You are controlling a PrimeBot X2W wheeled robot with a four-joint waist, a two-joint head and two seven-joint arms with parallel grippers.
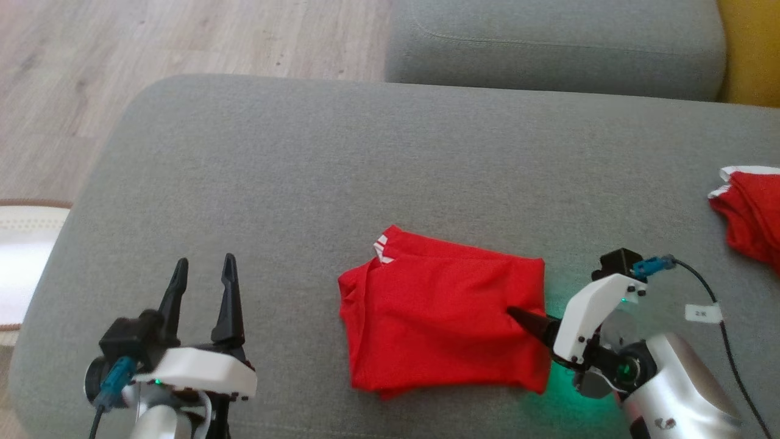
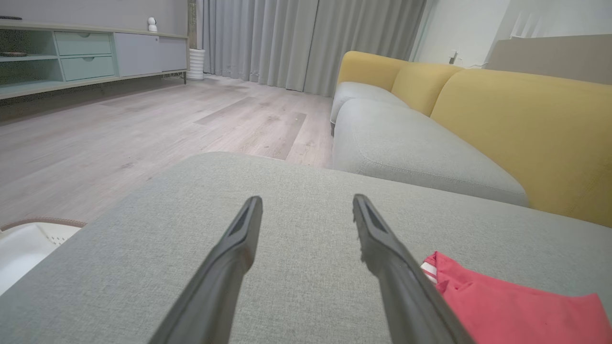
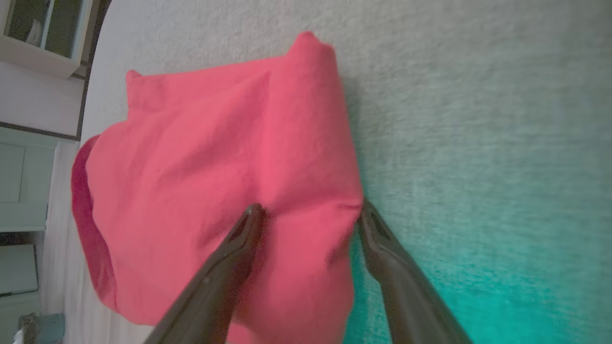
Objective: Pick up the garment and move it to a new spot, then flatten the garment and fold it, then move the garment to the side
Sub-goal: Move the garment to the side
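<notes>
Left gripper point(image 1: 205, 259): idling at lower left, fingers spread, gripping nothing.
Garment point(image 1: 439, 317): lying folded at lower centre on grey cushion point(image 1: 304, 171).
Right gripper point(image 3: 311, 205): straddling its right edge, fingers apart.
Fold: seemingly finishing; next, pinching and carrying it aside.

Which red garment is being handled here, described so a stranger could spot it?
On the big grey cushion, look near the front edge, between the left gripper and the right gripper. The garment lies there folded into a neat red rectangle, unlike the crumpled red cloth at the cushion's far right edge.
</notes>
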